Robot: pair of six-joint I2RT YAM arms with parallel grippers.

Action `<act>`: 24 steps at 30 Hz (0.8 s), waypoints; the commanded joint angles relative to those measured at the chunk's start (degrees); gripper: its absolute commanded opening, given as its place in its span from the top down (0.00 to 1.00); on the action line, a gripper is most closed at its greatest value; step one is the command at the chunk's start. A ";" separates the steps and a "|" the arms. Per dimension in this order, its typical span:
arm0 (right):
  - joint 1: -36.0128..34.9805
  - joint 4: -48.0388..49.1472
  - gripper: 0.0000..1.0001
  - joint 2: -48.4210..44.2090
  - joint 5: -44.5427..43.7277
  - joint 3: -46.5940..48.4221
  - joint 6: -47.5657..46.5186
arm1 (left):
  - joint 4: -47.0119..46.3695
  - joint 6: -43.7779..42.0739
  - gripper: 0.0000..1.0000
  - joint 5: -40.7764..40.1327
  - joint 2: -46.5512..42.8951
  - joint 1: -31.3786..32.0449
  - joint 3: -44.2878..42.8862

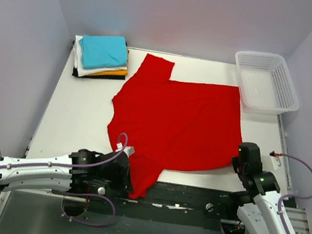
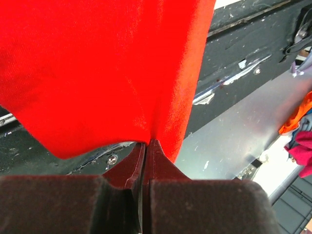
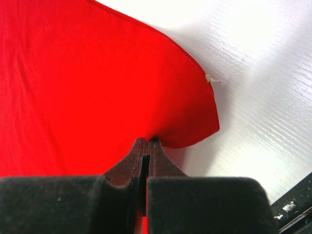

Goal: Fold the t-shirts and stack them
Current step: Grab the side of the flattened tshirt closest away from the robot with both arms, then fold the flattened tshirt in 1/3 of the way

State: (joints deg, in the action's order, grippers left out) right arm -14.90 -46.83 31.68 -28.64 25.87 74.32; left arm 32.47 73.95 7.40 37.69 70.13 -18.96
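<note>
Toward 10 o'clock on the white desk (image 1: 79, 116), a pile of folded cloth t-shirts (image 1: 101, 55) with a teal one on top is lying well apart from the work. At 7 o'clock, the left tool (image 2: 146, 145) is pinching the near sleeve of the bright red short-sleeved cloth t-shirt (image 1: 179, 121), its jaws pressed together on cloth that is hanging over the desk's near edge. The shirt's body is lying spread flat across the middle of the desk. At 4 o'clock, the right tool (image 3: 147, 141) is clamping the rounded near corner of the hem, jaws shut on it. At 2 o'clock, a white plastic lattice basket (image 1: 267, 81) is sitting just beside the shirt's far corner.

Judging by both grips, a lengthwise fold is starting. Both tools should be rising together, keeping the near edge taut between them, travelling toward 12 o'clock and staying low, so the body is not dragging and the right tool is not brushing the basket.
</note>
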 commanded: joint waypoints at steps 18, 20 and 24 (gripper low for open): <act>0.13 18.19 0.99 19.04 -0.44 6.14 -10.88 | -7.28 -22.84 1.00 4.39 20.50 -24.24 -22.63; 0.13 19.72 0.99 21.75 -1.40 7.87 -11.28 | -6.83 -23.83 1.00 5.52 23.43 -27.76 -25.35; 0.13 21.17 0.99 27.14 -4.53 11.89 -12.29 | -5.36 -26.16 1.00 5.17 29.05 -33.65 -30.75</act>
State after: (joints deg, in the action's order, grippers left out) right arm -14.90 -30.06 55.07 -28.84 33.47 63.86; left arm 26.85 52.14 11.27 62.08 41.63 -44.58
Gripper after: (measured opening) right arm 0.027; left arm 0.012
